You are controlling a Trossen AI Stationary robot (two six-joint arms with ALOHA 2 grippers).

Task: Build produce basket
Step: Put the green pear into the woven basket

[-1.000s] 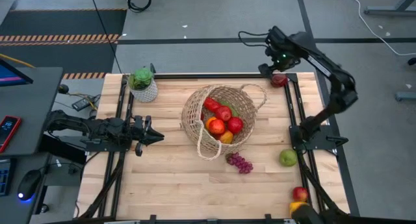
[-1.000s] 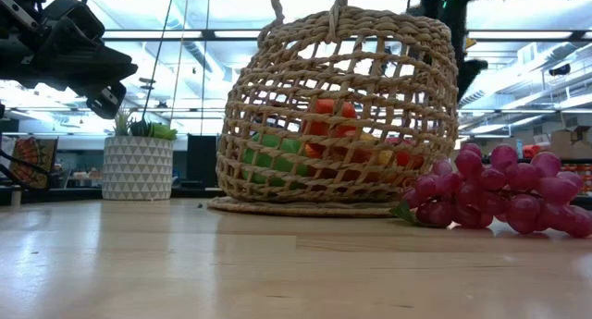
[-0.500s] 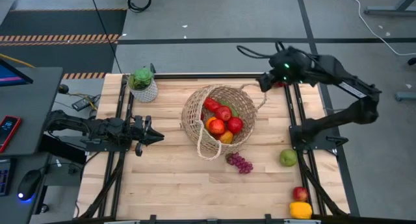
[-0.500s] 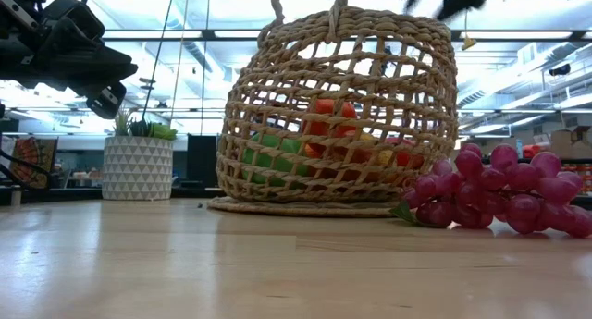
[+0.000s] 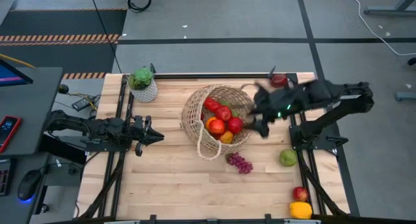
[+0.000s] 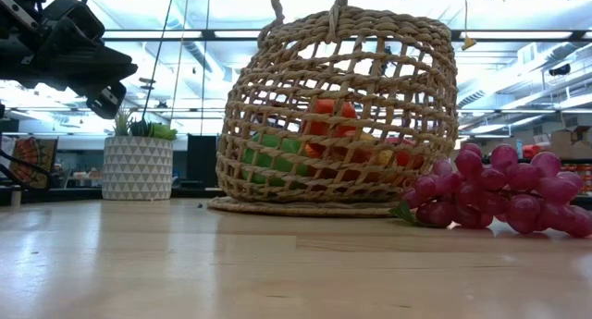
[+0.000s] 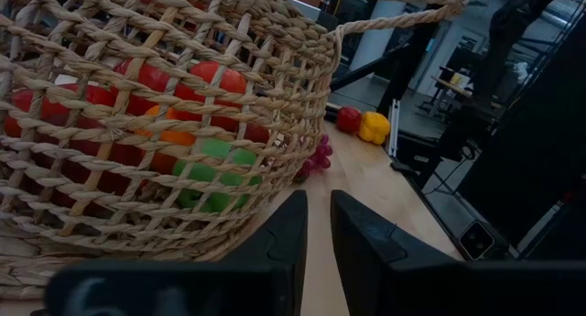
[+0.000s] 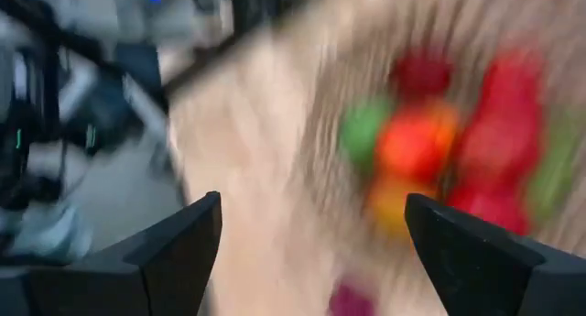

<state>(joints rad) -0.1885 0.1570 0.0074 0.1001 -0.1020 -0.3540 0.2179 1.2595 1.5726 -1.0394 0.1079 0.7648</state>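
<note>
Two dark arms are showing in the high view: the left gripper point(image 5: 155, 137) is hanging over the left side of the pale wooden table point(image 5: 169, 185) with its fingers slightly apart and nothing between them, well apart from the large round woven tan wicker basket point(image 5: 198, 130), while the right gripper point(image 5: 260, 123) is hovering just beside the basket's right rim, blurred, fingers spread and empty. The basket is standing upright near the middle of the table, holding red apples point(image 5: 224, 120) and an orange fruit. A bunch of purple grapes point(image 5: 240, 163) is lying on the wood just in front of the basket, a green apple point(image 5: 288, 158) is sitting near the right edge, a red and a yellow piece are resting at the near right corner, and one red apple point(image 5: 279, 80) is sitting at the far right corner. A small white pot with a green plant point(image 5: 143, 84) is standing at the far left. In the low view, the basket point(image 6: 338, 111) is filling the centre, red, orange and green produce showing through its weave, the grapes point(image 6: 499, 199) touching the table beside it, the white pot point(image 6: 137, 168) standing farther off, and the left gripper point(image 6: 102, 97) hanging above. In the left wrist view, the slightly parted fingers point(image 7: 362, 252) are pointing past the basket point(image 7: 137, 124) toward a red apple and a yellow pepper point(image 7: 374, 127). In the right wrist view, the two spread fingers point(image 8: 174, 247) are framing a blur of red, orange and green fruit point(image 8: 412, 147).
</note>
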